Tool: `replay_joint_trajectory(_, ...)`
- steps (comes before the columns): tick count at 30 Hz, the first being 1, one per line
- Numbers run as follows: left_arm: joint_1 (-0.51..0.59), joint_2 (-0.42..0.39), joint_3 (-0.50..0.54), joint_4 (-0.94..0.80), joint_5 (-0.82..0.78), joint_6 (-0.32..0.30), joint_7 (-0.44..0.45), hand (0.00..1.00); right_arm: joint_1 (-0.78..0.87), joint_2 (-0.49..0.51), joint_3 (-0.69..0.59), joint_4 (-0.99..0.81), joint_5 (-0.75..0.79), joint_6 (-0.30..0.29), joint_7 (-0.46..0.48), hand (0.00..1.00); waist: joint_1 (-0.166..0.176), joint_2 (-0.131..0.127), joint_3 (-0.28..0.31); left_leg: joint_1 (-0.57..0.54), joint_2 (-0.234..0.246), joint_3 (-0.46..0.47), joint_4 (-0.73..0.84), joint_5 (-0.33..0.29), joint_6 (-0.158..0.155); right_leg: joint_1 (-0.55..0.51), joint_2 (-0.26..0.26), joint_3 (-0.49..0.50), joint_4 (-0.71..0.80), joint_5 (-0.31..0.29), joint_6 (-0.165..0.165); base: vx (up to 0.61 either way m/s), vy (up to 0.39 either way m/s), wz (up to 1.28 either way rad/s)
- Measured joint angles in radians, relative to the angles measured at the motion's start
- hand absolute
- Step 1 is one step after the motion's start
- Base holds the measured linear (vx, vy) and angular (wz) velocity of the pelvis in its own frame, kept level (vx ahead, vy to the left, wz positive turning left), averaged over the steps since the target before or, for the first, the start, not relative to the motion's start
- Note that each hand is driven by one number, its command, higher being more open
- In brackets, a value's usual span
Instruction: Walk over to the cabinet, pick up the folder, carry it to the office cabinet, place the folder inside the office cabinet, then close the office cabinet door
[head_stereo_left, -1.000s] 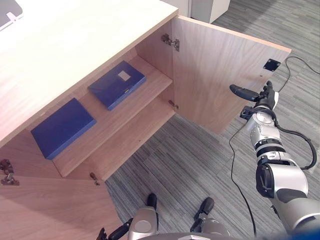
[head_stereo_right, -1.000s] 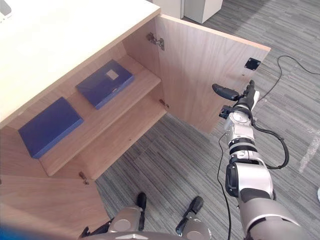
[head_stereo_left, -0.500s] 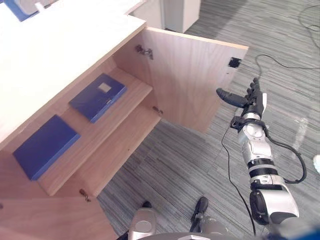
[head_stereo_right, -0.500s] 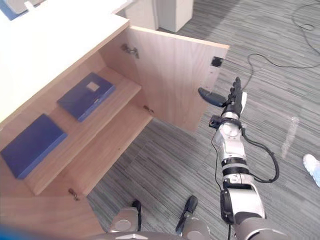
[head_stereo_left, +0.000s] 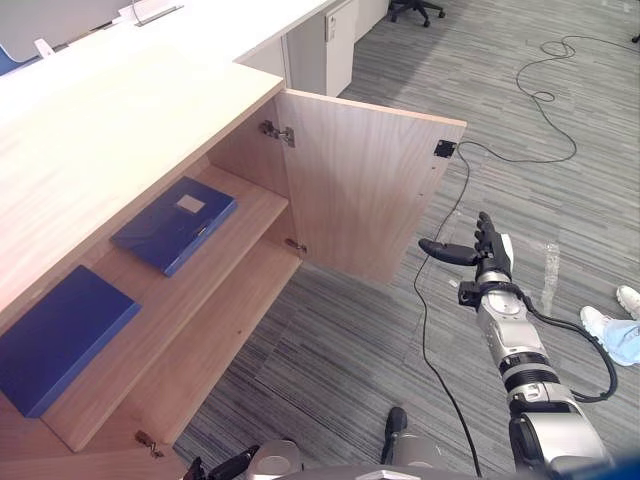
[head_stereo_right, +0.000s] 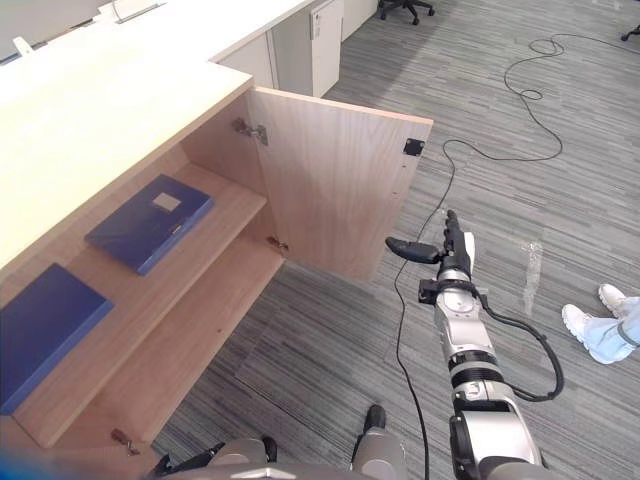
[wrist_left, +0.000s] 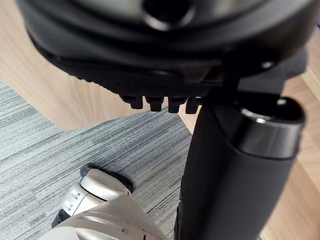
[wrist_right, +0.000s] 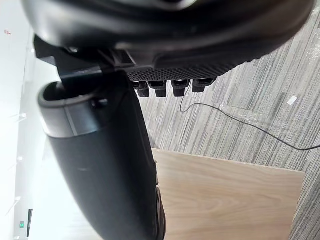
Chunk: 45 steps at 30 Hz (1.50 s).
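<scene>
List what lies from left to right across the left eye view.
plain folder → labelled folder → open door → right hand → person's shoes

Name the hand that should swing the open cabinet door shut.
Right, most likely. The right hand is stretched out, fingers straight, close to the free edge of the open door; the left hand hangs low, far from that edge.

Matt wood cabinet (head_stereo_left: 360, 180), ribbed grey carpet (head_stereo_left: 360, 340)
</scene>
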Motion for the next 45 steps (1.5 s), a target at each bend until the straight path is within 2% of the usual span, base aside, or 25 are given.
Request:
replay_joint_trajectory(4,0.008,-0.009,-0.001,0.009,0.000,0.001,-0.003,1.00,0.000,-0.038,0.000,0.000,0.000,0.000,0.005,1.00,0.000,0.024,-0.032,-0.029,0.008,-0.013,-0.024,0.011,-0.001,0.018,0.023,-0.015,-0.114,0.058,-0.005,0.02,-0.014,0.03)
replay_joint_trajectory(8,0.014,-0.009,-0.002,0.015,0.010,0.002,-0.006,1.00,0.005,-0.063,0.001,0.004,0.000,0.001,0.016,1.00,-0.004,0.035,-0.043,-0.025,0.017,-0.051,-0.040,0.017,-0.006,0.044,0.035,-0.048,-0.141,0.061,-0.003,0.07,-0.032,0.20)
replay_joint_trajectory(16,0.022,-0.006,-0.003,0.019,0.017,0.000,-0.011,1.00,0.000,-0.058,0.005,0.020,0.003,0.001,0.017,1.00,0.005,0.027,-0.066,-0.044,0.016,-0.113,-0.048,0.029,-0.011,0.085,0.040,-0.118,-0.193,0.063,-0.006,0.05,0.004,0.24)
replay_joint_trajectory(19,0.029,-0.010,0.035,0.019,0.017,0.001,-0.011,1.00,-0.001,-0.021,0.004,0.020,0.004,0.001,0.007,1.00,0.024,0.031,-0.060,-0.110,0.032,-0.115,0.116,0.015,-0.033,0.092,0.056,-0.114,-0.171,0.029,-0.015,0.00,-0.003,0.03)
replay_joint_trajectory(20,0.037,-0.013,0.067,0.018,0.017,0.001,-0.010,1.00,0.010,0.004,0.003,0.015,0.004,0.002,-0.001,1.00,0.031,0.036,-0.051,-0.152,0.043,-0.114,0.268,0.014,-0.033,0.113,0.063,-0.116,-0.136,0.003,-0.023,0.01,-0.032,-0.04)
replay_joint_trajectory(22,0.064,-0.023,0.085,0.016,0.017,0.002,-0.006,1.00,0.051,0.036,-0.007,-0.030,0.004,0.002,-0.017,1.00,0.053,0.061,-0.040,-0.206,0.065,-0.112,0.492,0.058,0.024,0.163,0.089,-0.116,-0.103,-0.045,-0.031,0.00,-0.017,-0.06)
replay_joint_trajectory(23,0.076,-0.026,0.088,0.020,0.016,0.004,-0.004,1.00,0.083,0.072,-0.039,-0.076,0.004,0.002,-0.022,1.00,0.060,0.049,-0.040,-0.236,0.061,-0.109,0.569,0.139,0.033,0.195,0.083,-0.111,-0.127,-0.053,-0.036,-0.01,-0.006,-0.05)
replay_joint_trajectory(24,0.077,-0.031,0.089,0.020,0.016,0.006,-0.003,1.00,0.093,0.089,-0.052,-0.096,0.004,0.000,-0.033,1.00,0.060,0.032,-0.037,-0.263,0.052,-0.103,0.592,0.168,0.040,0.204,0.077,-0.107,-0.145,-0.053,-0.036,0.00,0.000,0.00)
replay_joint_trajectory(25,0.073,-0.050,0.088,0.025,0.016,0.011,-0.006,1.00,0.096,0.114,-0.086,-0.126,0.004,-0.007,-0.056,1.00,0.060,0.020,-0.033,-0.301,0.037,-0.087,0.593,0.098,0.025,0.199,0.063,-0.104,-0.156,-0.053,-0.037,0.02,-0.026,0.06)
replay_joint_trajectory(26,0.070,-0.072,0.089,0.025,0.016,0.013,-0.015,1.00,0.097,0.116,-0.120,-0.130,0.003,-0.012,-0.071,1.00,0.055,0.027,-0.032,-0.323,0.031,-0.078,0.513,0.037,-0.004,0.181,0.066,-0.092,-0.154,-0.049,-0.036,0.02,-0.012,0.05)
replay_joint_trajectory(27,0.074,-0.075,0.089,0.024,0.016,0.012,-0.017,1.00,0.100,0.116,-0.137,-0.124,0.003,-0.011,-0.077,1.00,0.055,0.034,-0.036,-0.318,0.028,-0.079,0.433,0.024,-0.024,0.170,0.070,-0.086,-0.154,-0.037,-0.029,0.05,0.041,-0.19)
replay_joint_trajectory(28,0.092,-0.092,0.088,0.027,0.016,0.013,-0.017,1.00,0.105,0.115,-0.165,-0.104,0.003,-0.006,-0.087,1.00,0.065,0.065,-0.048,-0.264,0.037,-0.086,0.210,0.031,-0.026,0.152,0.095,-0.060,-0.152,-0.036,-0.023,0.10,0.102,-0.58)
replay_joint_trajectory(29,0.101,-0.093,0.078,0.044,0.016,0.016,-0.024,1.00,0.108,0.116,-0.169,-0.093,-0.006,0.003,-0.091,1.00,0.073,0.086,-0.056,-0.224,0.042,-0.088,0.116,0.042,-0.014,0.143,0.116,-0.032,-0.144,-0.040,-0.017,0.16,0.183,-0.95)
replay_joint_trajectory(30,0.104,-0.089,0.086,0.059,0.016,0.024,-0.023,1.00,0.115,0.129,-0.173,-0.075,-0.013,0.009,-0.093,1.00,0.082,0.079,-0.052,-0.190,0.037,-0.079,0.087,0.088,-0.004,0.140,0.111,0.004,-0.128,-0.049,-0.011,0.16,0.189,-0.87)
replay_joint_trajectory(32,0.109,-0.083,0.084,0.071,0.016,0.028,-0.016,1.00,0.150,0.146,-0.172,-0.059,-0.030,0.014,-0.089,1.00,0.071,0.051,-0.055,-0.153,0.013,-0.041,0.057,0.088,0.008,0.132,0.079,0.029,-0.093,-0.067,0.007,0.18,0.181,-0.55)
replay_joint_trajectory(34,0.106,-0.077,0.084,0.069,0.016,0.029,-0.026,1.00,0.153,0.145,-0.174,-0.017,-0.043,0.018,-0.089,1.00,0.067,0.043,-0.057,-0.118,-0.012,0.003,0.035,0.076,0.029,0.089,0.035,0.057,0.013,-0.120,0.021,0.18,0.156,-0.44)
replay_joint_trajectory(36,0.103,-0.072,0.083,0.061,0.016,0.021,-0.022,1.00,0.153,0.146,-0.171,0.005,-0.075,0.028,-0.084,1.00,0.055,0.051,-0.060,-0.060,-0.033,0.044,-0.011,0.085,0.045,-0.005,-0.021,0.016,0.237,-0.162,-0.016,0.17,0.119,-0.40)
replay_joint_trajectory(37,0.103,-0.070,0.081,0.051,0.016,0.019,-0.021,1.00,0.153,0.146,-0.167,0.008,-0.075,0.030,-0.083,1.00,0.052,0.053,-0.059,-0.047,-0.034,0.048,-0.014,0.086,0.046,-0.027,-0.038,-0.002,0.298,-0.163,-0.019,0.16,0.088,-0.17)
replay_joint_trajectory(38,0.102,-0.063,0.074,0.024,0.017,0.015,-0.020,1.00,0.153,0.146,-0.158,0.008,-0.075,0.036,-0.078,1.00,0.045,0.056,-0.053,-0.022,-0.034,0.045,-0.016,0.083,0.057,-0.064,-0.065,-0.030,0.415,-0.166,-0.067,0.13,0.066,0.13)
replay_joint_trajectory(39,0.091,-0.045,0.060,0.011,0.018,0.008,-0.017,1.00,0.154,0.147,-0.152,0.008,-0.075,0.036,-0.069,1.00,0.035,0.048,-0.047,-0.006,-0.037,0.031,-0.012,0.079,0.062,-0.076,-0.083,-0.042,0.448,-0.207,-0.096,0.11,0.049,0.25)
replay_joint_trajectory(40,0.085,-0.040,0.054,-0.002,0.018,0.008,-0.017,1.00,0.154,0.147,-0.152,0.005,-0.075,0.036,-0.065,1.00,0.033,0.043,-0.047,-0.006,-0.037,0.024,-0.010,0.077,0.065,-0.077,-0.083,-0.032,0.434,-0.216,-0.096,0.07,0.000,0.41)
replay_joint_trajectory(42,0.055,-0.011,0.043,-0.047,0.017,0.001,-0.014,1.00,0.155,0.147,-0.154,-0.016,-0.079,0.035,-0.058,1.00,0.032,0.018,-0.040,-0.015,-0.037,-0.008,-0.003,0.070,0.054,-0.070,-0.049,0.058,0.298,-0.212,-0.064,0.06,-0.149,0.44)
replay_joint_trajectory(43,0.051,0.005,0.036,-0.073,0.018,-0.010,-0.014,1.00,0.159,0.147,-0.154,-0.035,-0.085,0.034,-0.051,1.00,0.031,-0.009,-0.040,-0.039,-0.051,-0.028,0.024,0.051,0.027,-0.054,-0.035,0.107,0.178,-0.141,0.014,0.04,-0.194,0.44)
replay_joint_trajectory(44,0.037,-0.001,0.036,-0.065,0.019,-0.015,-0.012,1.00,0.163,0.136,-0.157,-0.037,-0.087,0.030,-0.050,1.00,0.024,0.001,-0.037,-0.045,-0.044,-0.045,0.040,0.039,0.016,-0.045,-0.033,0.095,0.177,-0.144,0.046,0.03,-0.209,0.40)
replay_joint_trajectory(45,0.033,-0.010,0.035,-0.062,0.018,-0.011,-0.012,1.00,0.170,0.130,-0.163,-0.037,-0.094,0.030,-0.050,1.00,0.024,0.014,-0.039,-0.053,-0.032,-0.060,0.049,0.037,0.011,-0.033,-0.022,0.077,0.164,-0.143,0.041,0.03,-0.142,0.34)
